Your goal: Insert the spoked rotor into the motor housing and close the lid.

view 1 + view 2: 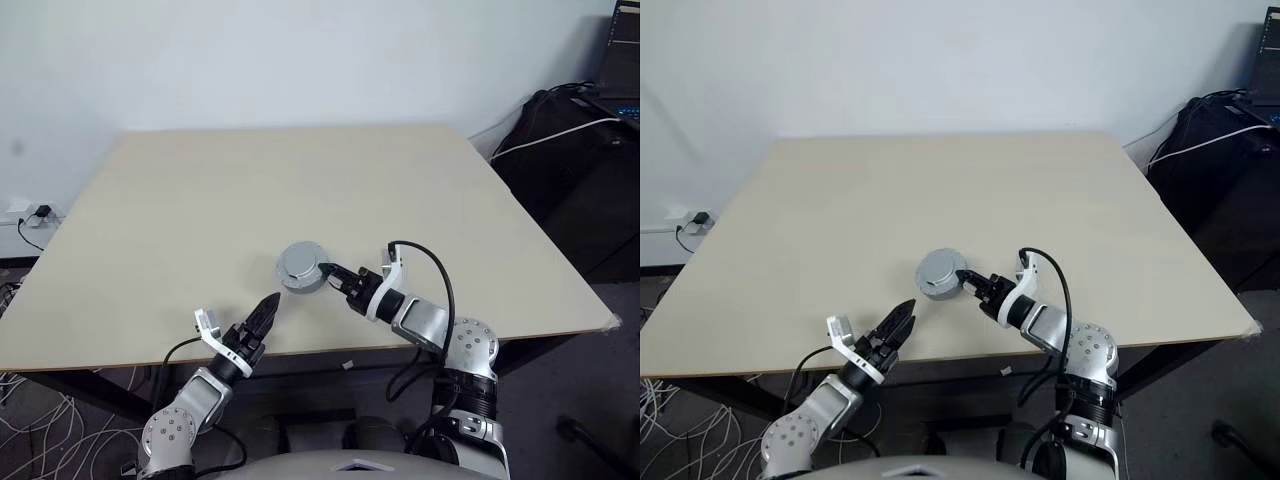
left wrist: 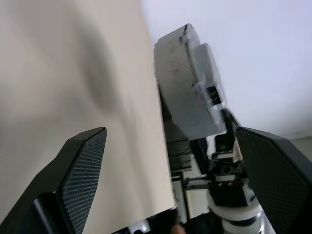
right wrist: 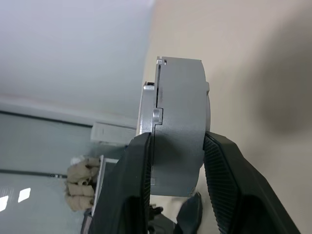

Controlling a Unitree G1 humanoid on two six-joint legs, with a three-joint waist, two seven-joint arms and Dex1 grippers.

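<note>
A grey round motor housing (image 1: 299, 267) is over the front middle of the table, with the lid (image 3: 147, 105) closed flat on its body (image 3: 181, 112). My right gripper (image 1: 326, 272) is shut on this assembly, one finger on each flat side. Whether it touches the tabletop I cannot tell. The spoked rotor is hidden. My left gripper (image 1: 266, 310) is near the table's front edge, left of the housing and apart from it. It is open with nothing between its fingers (image 2: 80, 165), and it points at the housing (image 2: 187, 87).
The beige table (image 1: 300, 180) stands against a white wall. A dark bag with a white cable (image 1: 575, 140) sits beyond its right side. Cables lie on the floor and a socket is on the wall at the left.
</note>
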